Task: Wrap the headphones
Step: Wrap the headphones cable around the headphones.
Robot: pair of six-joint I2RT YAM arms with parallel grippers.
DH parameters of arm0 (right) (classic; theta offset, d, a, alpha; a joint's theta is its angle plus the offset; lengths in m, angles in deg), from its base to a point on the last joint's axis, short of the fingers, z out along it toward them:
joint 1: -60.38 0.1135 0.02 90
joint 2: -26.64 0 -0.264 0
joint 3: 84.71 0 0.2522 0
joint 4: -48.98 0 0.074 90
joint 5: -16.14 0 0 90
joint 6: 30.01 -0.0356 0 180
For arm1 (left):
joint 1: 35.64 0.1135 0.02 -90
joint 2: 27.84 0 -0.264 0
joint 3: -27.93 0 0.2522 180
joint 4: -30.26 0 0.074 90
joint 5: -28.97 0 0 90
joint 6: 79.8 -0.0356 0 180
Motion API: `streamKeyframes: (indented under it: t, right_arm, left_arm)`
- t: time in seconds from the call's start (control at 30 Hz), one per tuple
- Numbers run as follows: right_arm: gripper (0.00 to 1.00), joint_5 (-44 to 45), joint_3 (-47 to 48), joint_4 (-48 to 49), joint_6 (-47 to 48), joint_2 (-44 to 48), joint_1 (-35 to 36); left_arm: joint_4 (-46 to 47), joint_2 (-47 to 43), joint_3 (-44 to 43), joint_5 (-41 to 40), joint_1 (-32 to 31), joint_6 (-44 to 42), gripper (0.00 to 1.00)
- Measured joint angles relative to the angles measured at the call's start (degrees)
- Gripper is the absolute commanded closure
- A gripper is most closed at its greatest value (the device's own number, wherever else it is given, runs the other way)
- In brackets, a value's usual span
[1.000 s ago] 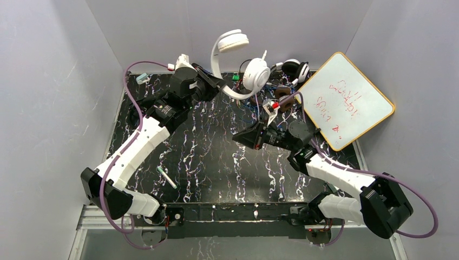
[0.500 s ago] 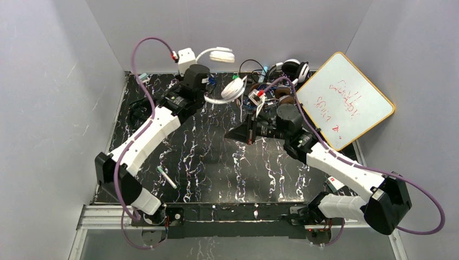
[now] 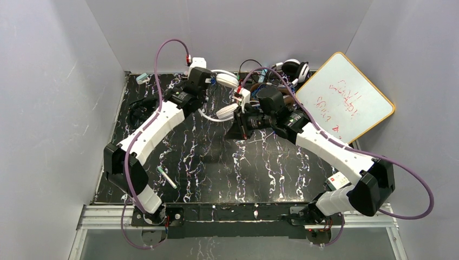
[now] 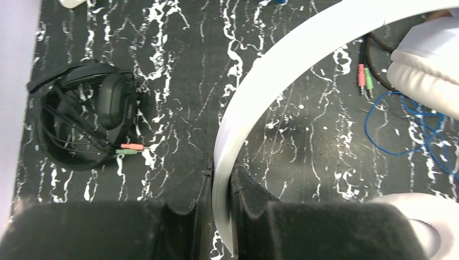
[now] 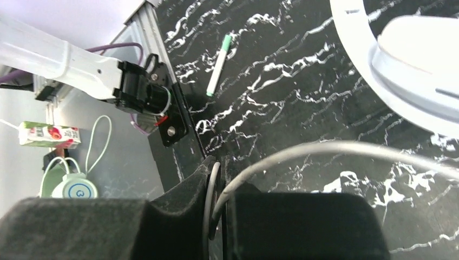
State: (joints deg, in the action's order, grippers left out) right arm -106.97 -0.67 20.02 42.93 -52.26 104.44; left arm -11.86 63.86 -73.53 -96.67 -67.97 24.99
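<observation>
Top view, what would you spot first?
The white headphones at the back middle stand out most. The left jaws pinch their band and the right jaws pinch a grey cord. A whiteboard with red scribbles leans at the back right.

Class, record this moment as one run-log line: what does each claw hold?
left claw: shut on headband of white plastic over-ear headphones | right claw: shut on thin grey cord | black wired headset: lying aside

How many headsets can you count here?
3: a white headset clamped in the left gripper, a black headset at the table's left edge, a black-and-white headset by the whiteboard. Others may hide behind the right arm.
</observation>
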Motion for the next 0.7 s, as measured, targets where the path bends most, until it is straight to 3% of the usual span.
streamKeyframes:
  t: [0.2, 0.4, 0.7]
  right_arm:
    - [0.85, 5.79, -0.02, -5.77, 3.87, 1.22, 0.00]
    - [0.87, 14.56, 3.93, -13.25, 9.42, 3.78, -0.24]
    - [0.87, 31.17, 7.28, -20.87, 15.65, 6.03, -2.71]
  left_arm:
    - [0.44, -0.07, 0.63, 8.70, 1.31, -2.38, 1.00]
    - [-2.62, -1.07, 2.27, 7.67, 1.42, -2.25, 1.00]
    - [-3.54, -9.77, 5.90, 18.47, 2.25, -8.00, 1.00]
